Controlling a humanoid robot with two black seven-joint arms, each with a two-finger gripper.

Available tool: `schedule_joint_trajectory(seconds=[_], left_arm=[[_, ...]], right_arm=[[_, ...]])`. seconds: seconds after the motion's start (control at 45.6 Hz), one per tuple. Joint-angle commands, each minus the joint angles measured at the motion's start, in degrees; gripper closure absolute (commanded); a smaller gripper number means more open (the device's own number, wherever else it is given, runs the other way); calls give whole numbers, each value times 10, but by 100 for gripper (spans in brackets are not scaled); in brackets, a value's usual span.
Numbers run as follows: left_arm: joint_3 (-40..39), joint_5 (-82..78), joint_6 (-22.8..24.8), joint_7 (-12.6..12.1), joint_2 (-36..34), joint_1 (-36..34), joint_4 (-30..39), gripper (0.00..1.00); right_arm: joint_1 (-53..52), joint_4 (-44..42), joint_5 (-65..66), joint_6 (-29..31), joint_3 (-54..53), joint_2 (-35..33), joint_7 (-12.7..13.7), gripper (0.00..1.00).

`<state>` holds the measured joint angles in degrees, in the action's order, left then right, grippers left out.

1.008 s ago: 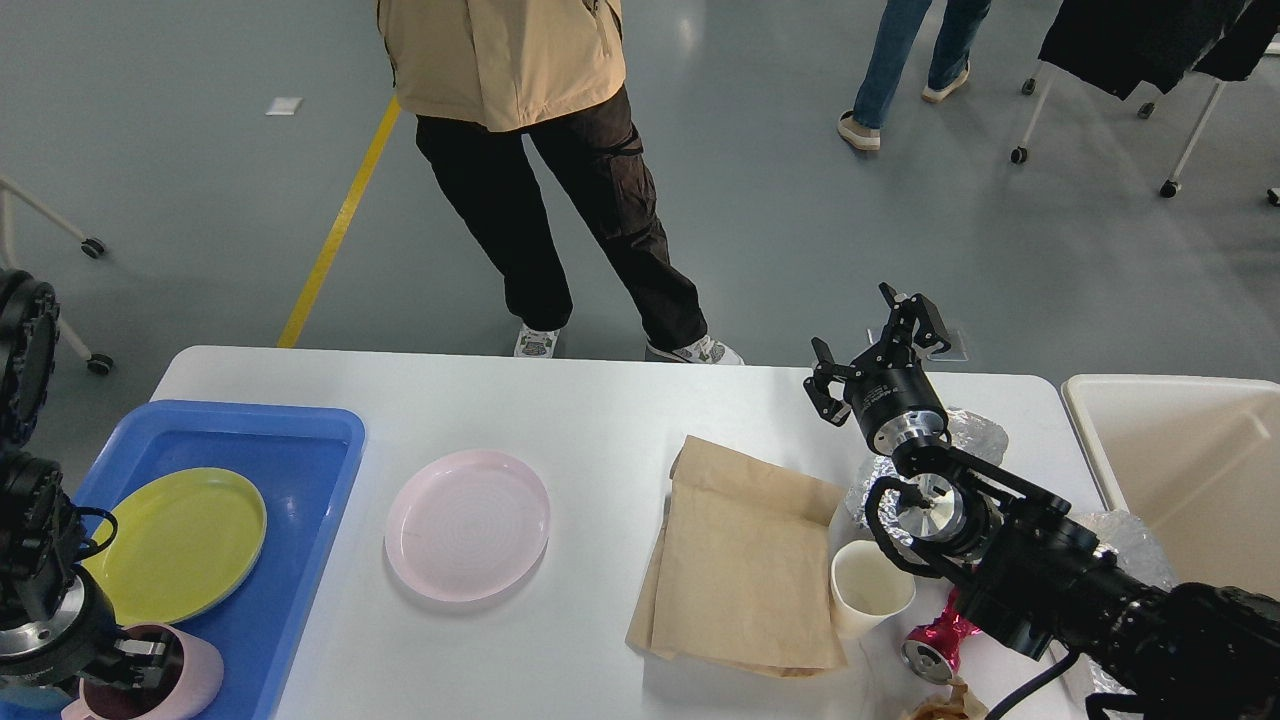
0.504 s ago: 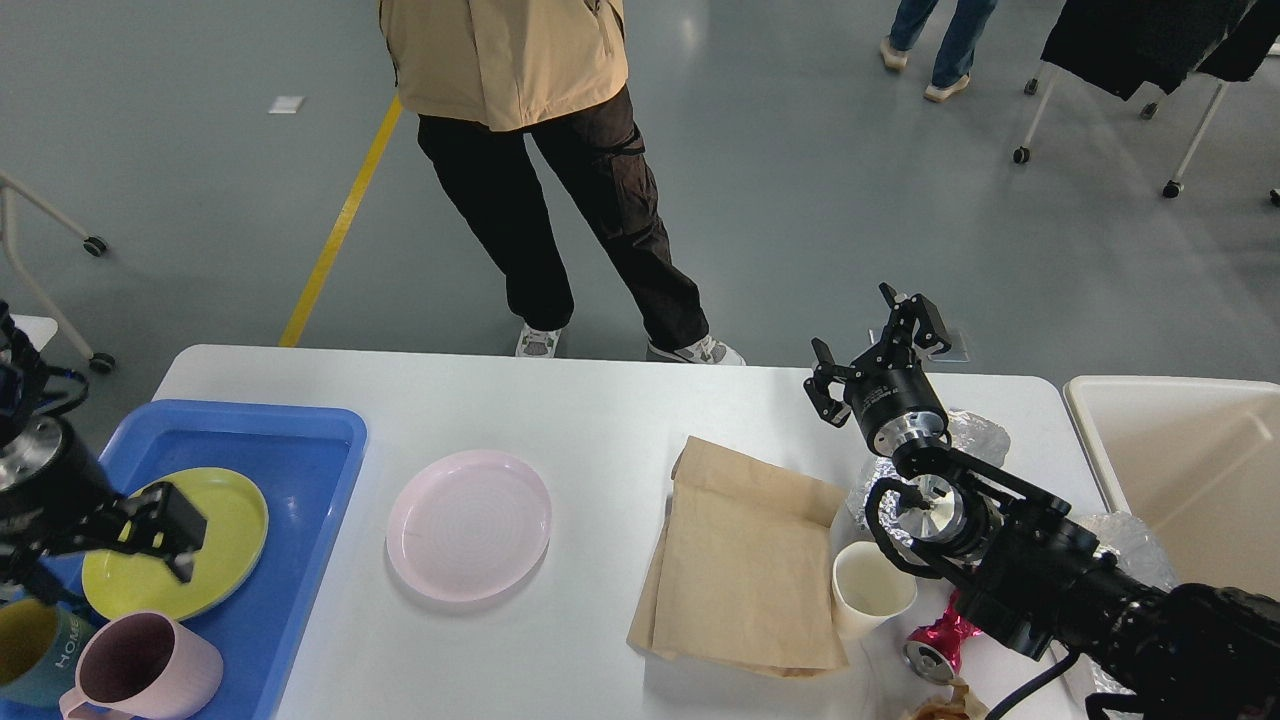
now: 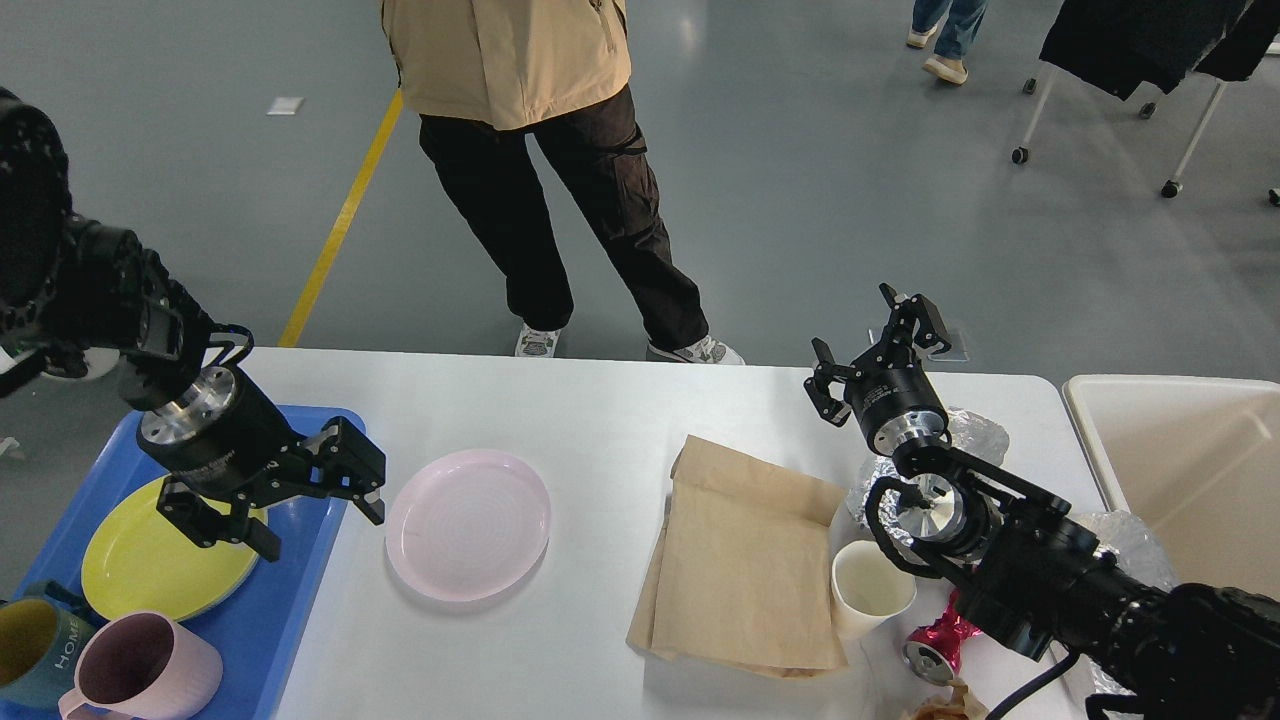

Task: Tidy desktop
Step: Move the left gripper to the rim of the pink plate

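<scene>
Hanging at the middle left of the frame, the left gripper [image 3: 295, 505] is seen with its two fingers spread apart and nothing between them. One finger [image 3: 362, 478] is over the right rim of the blue tray [image 3: 300, 580], and the other is over the yellow-green plate [image 3: 150, 560] that lies inside this tray. In the lower left corner, a pink mug [image 3: 145, 670] and a teal mug [image 3: 30, 640] are placed in the near part of the tray, side by side.

Just to the right of the left gripper, a pink plate [image 3: 468, 523] is laid on the desktop [image 3: 560, 410], the wide white table which fills the lower half of the frame.

At the middle right, the right gripper [image 3: 875, 340] is held above the far edge of the desktop, its fingers also spread and empty. To the left of its arm, a brown paper bag [image 3: 745, 560] is lying flat, and a white cup [image 3: 868, 585] stands upright touching the right edge of the bag. Crumpled foil [image 3: 975, 430] is seen behind the arm, and a shiny magenta can [image 3: 935, 640] is near the cup. A cream bin [image 3: 1180, 470] is placed at the right end of the desktop. Beyond the far edge, a person [image 3: 540, 150] is standing on the grey floor.
</scene>
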<state>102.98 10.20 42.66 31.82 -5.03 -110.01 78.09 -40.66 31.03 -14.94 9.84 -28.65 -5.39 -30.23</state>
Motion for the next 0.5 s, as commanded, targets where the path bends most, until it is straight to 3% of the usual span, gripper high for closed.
schedule_joint_trajectory(seconds=[0.0,0.132,0.197,0.329,0.482], left_arm=[[-24,77,-124,-35,0,63,1,4],[-92,198,-237,-142,3,118,2,4],[-125,244,-302,-180,12,146,3,4],[-171,284,-414,-190,25,184,7,4],[-210,307,-449,-192,24,208,7,4]], right_arm=[[0,1,0,0,0,-1,0,0],[0,0,0,0,0,-1,0,0],[0,0,0,0,0,0,0,0],[0,1,0,0,0,-1,0,0],[0,1,0,0,0,-1,0,0]])
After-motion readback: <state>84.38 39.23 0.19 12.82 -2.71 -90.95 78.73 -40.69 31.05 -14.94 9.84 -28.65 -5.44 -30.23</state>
